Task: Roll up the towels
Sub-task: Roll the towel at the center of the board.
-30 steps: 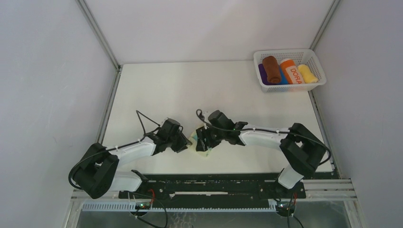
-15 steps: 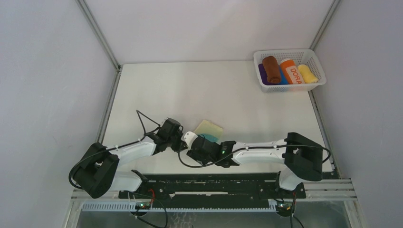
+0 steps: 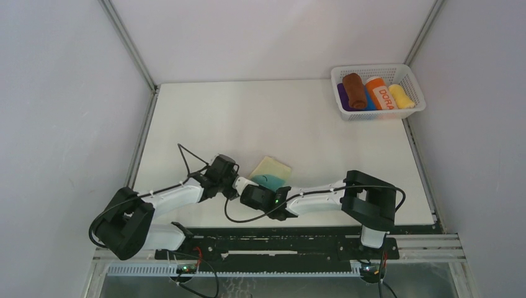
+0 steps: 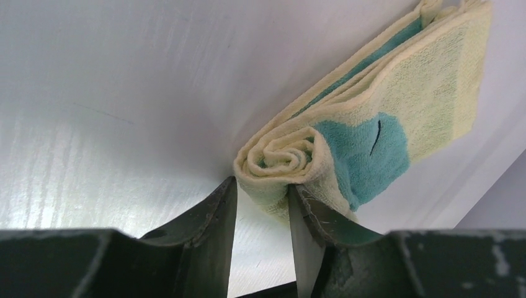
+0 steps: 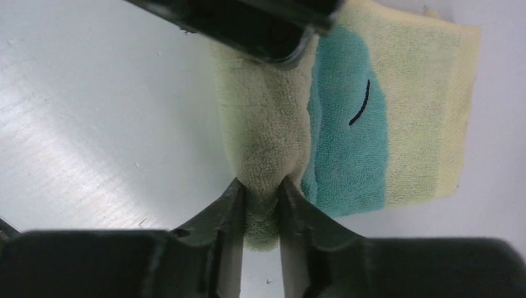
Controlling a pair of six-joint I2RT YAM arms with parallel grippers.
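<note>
The teal and pale cream towel (image 3: 273,167) lies near the table's front, partly rolled from its near-left end, with its flat part stretching away to the right. My left gripper (image 3: 237,181) (image 4: 260,192) is shut on one end of the roll (image 4: 279,155). My right gripper (image 3: 248,186) (image 5: 262,189) is shut on the other end of the roll (image 5: 267,143). The left gripper's fingers show at the top of the right wrist view (image 5: 248,25). The rust-brown towel (image 3: 355,90) lies rolled in the basket.
A white mesh basket (image 3: 372,67) stands at the far right corner. It holds purple (image 3: 341,96), blue (image 3: 367,103) and yellow (image 3: 401,96) rolls and the orange "DORA" roll (image 3: 381,93). Both forearms lie low across the front edge.
The right arm has swung down and to the left, low along the front edge, uncovering the towel's flat part. The left arm has hardly moved.
</note>
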